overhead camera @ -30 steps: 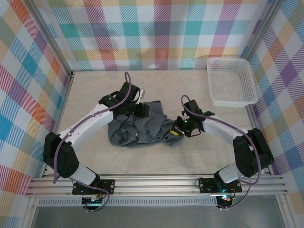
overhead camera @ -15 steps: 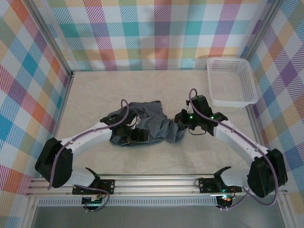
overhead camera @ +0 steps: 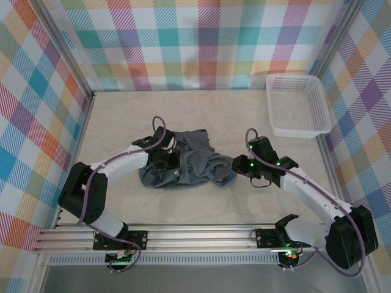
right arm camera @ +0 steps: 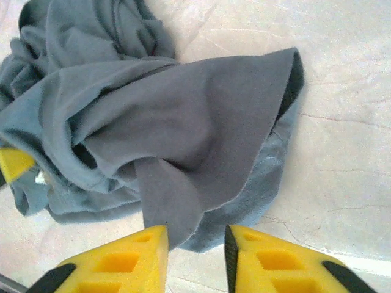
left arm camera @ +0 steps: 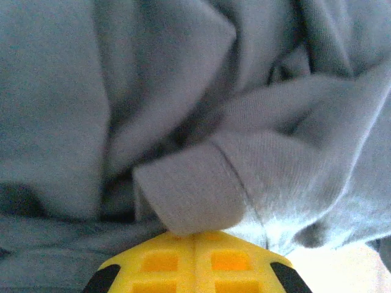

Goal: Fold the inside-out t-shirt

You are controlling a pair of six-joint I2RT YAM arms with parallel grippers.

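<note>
The inside-out t-shirt (overhead camera: 197, 160) lies crumpled in a slate blue-grey heap in the middle of the table. My left gripper (overhead camera: 173, 161) rests on the heap's left half. In the left wrist view its yellow jaws (left arm camera: 195, 235) meet on a rolled hem fold of the t-shirt (left arm camera: 189, 195). My right gripper (overhead camera: 237, 166) sits at the heap's right edge. In the right wrist view the gripper (right arm camera: 195, 244) stands open above the table, with a loose flap of the t-shirt (right arm camera: 183, 116) hanging by its left finger (right arm camera: 131, 253).
A white mesh basket (overhead camera: 299, 130) stands at the back right corner. Plaid walls enclose the table on three sides. Bare tabletop (overhead camera: 256, 201) lies in front of the shirt and to its right.
My left gripper has shut on a fold of the shirt. My right gripper has opened and let the cloth go, and pulled back a little from the heap.
</note>
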